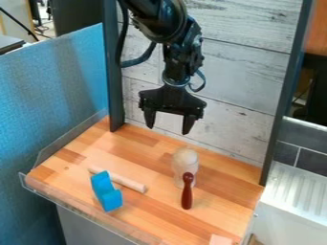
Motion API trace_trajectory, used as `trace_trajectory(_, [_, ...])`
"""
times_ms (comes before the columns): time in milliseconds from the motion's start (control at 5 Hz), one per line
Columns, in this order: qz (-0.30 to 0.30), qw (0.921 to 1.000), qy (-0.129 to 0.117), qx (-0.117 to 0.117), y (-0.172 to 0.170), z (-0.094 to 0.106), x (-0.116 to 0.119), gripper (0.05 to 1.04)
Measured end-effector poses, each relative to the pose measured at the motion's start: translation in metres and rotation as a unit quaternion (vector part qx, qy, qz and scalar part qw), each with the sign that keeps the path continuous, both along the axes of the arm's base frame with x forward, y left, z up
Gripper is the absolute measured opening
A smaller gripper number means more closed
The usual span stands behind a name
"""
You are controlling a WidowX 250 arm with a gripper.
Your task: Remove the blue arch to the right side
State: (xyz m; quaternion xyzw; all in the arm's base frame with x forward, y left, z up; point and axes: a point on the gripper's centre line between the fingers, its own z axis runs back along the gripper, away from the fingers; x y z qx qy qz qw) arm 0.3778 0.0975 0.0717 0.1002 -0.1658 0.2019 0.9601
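The gripper [168, 125] hangs high over the back of the wooden table, in front of the grey plank wall. It is open, its two fingers spread apart and pointing down with nothing between them. The blue arch [106, 191] lies at the front left of the tabletop, well below and to the left of the gripper. Just behind the arch, close beside it, is a pale wooden rod [125, 182].
Right of centre stand a pale, rounded wooden object [185, 161] and a dark red handle-like piece [187, 191] in front of it. A light block [220, 239] sits at the front right edge. A clear rim [83, 211] borders the table's front.
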Motion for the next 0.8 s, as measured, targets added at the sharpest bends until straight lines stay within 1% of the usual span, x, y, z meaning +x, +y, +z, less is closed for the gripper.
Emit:
trace_trajectory(200, [-0.001,0.9998,0.019,-0.006,-0.001,-0.014,-0.003,1.001])
trace_trajectory(400, [-0.042,0.9984,0.032,-0.019,0.009,-0.021,-0.010,1.001])
trace_trajectory(600, [-0.077,0.9953,0.041,-0.041,0.020,-0.022,-0.021,1.001])
trace_trajectory(800, [-0.117,0.9910,0.036,-0.054,0.016,-0.007,-0.032,1.001])
